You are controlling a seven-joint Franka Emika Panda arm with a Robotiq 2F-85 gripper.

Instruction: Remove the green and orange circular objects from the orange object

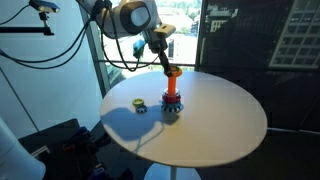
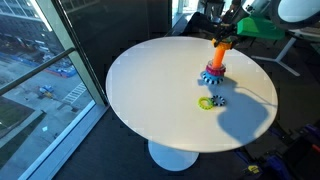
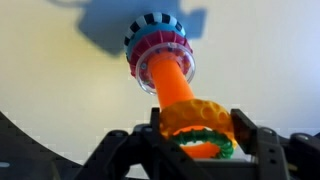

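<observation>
The orange peg [image 3: 165, 78] stands upright on the white round table, with a red ring and a dark blue ring [image 3: 157, 42] at its base. In the wrist view my gripper [image 3: 198, 126] is closing on the orange ring [image 3: 196, 112], with the green ring [image 3: 211, 147] right against it, both around the peg's upper end. In both exterior views the gripper [image 1: 172, 70] [image 2: 222, 44] is at the top of the peg [image 1: 171, 90] [image 2: 216, 62].
The white round table [image 1: 215, 125] [image 2: 150, 95] stands next to large windows. A small yellow-green toy piece [image 1: 139, 105] [image 2: 208, 102] lies on the table a short way from the stacker's base.
</observation>
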